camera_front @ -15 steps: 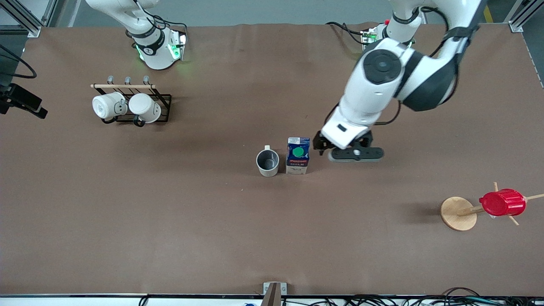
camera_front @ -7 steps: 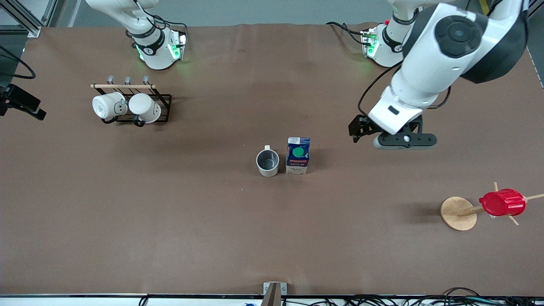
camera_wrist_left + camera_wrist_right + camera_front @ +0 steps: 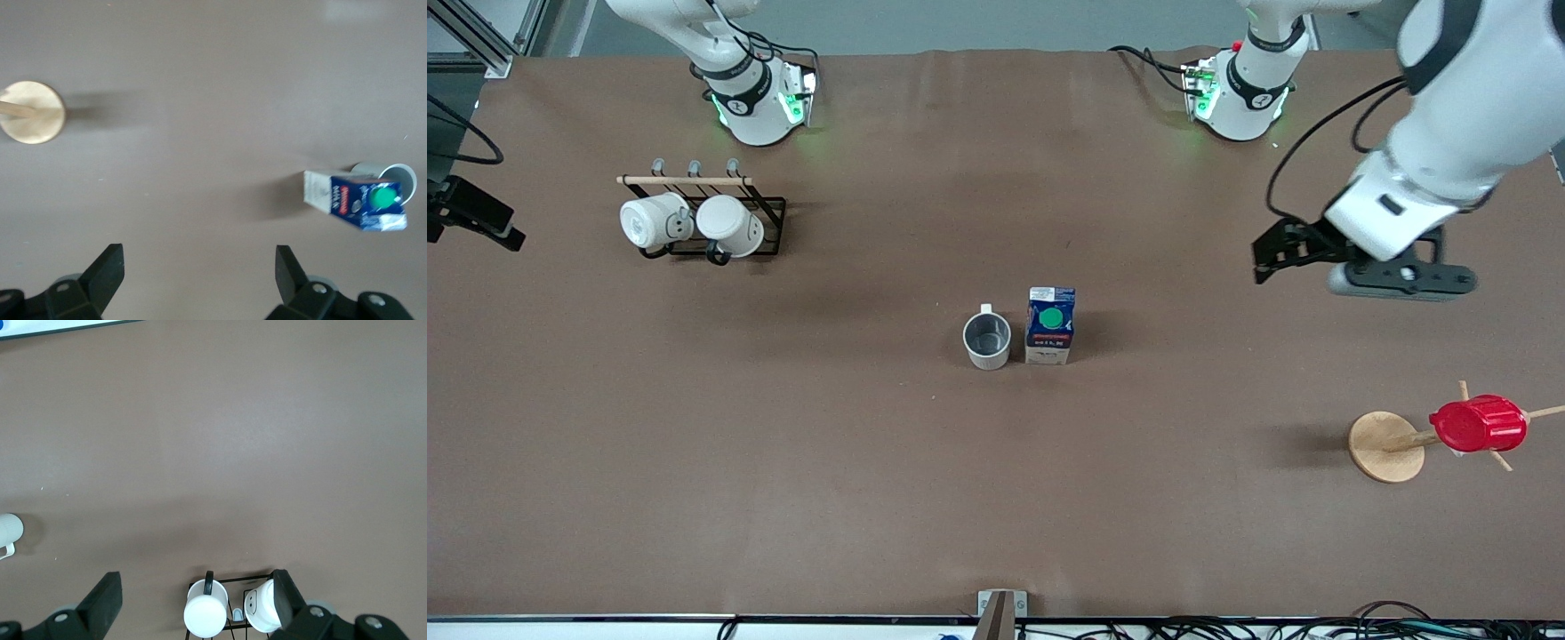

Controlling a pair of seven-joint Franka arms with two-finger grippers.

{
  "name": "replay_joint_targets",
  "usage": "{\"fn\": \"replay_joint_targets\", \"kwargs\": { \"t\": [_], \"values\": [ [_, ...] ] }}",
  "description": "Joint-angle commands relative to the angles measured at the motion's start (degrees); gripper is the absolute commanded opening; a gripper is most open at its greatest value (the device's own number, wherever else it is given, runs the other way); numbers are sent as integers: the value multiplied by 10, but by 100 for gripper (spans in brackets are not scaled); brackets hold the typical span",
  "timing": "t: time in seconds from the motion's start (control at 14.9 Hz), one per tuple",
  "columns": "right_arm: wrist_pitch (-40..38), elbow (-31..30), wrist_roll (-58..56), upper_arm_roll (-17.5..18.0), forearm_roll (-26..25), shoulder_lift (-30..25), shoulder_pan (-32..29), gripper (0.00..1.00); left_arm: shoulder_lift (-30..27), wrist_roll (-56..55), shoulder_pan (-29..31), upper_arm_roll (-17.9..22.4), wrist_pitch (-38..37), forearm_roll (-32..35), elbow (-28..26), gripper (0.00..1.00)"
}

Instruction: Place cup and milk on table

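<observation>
Brown table (image 3: pixel 783 489), matte and plain, carrying cup (image 3: pixel 987 341) and milk (image 3: pixel 1050 325) upright near its middle, just beside each other, well clear of every edge. Looks like placing is done; next only parking. Left hand (image 3: pixel 1303 258) empty, fingers apart, up over the left arm's end. Right hand (image 3: pixel 193 603) waiting, fingers apart, above the mug rack (image 3: pixel 711 222). Cup grey-white, dark inside; milk blue, green-capped.

Grey floor (image 3: pixel 960 22), alu frame posts (image 3: pixel 480 40).
</observation>
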Motion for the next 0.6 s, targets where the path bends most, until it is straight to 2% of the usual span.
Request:
{"fn": "replay_joint_targets", "kwargs": {
  "t": [0.0,0.34,0.54],
  "values": [
    [-1,-3,-3,3,-4,-5,0,100,-36,44,-31,57,-29,-9,-13,100],
    [-2,-3,-2,5,-2,-5,6,100,-55,53,-31,62,-78,56,-5,100],
    [0,-3,-2,4,0,-5,3,100,-57,55,-31,64,-88,59,2,100]
  ]
}}
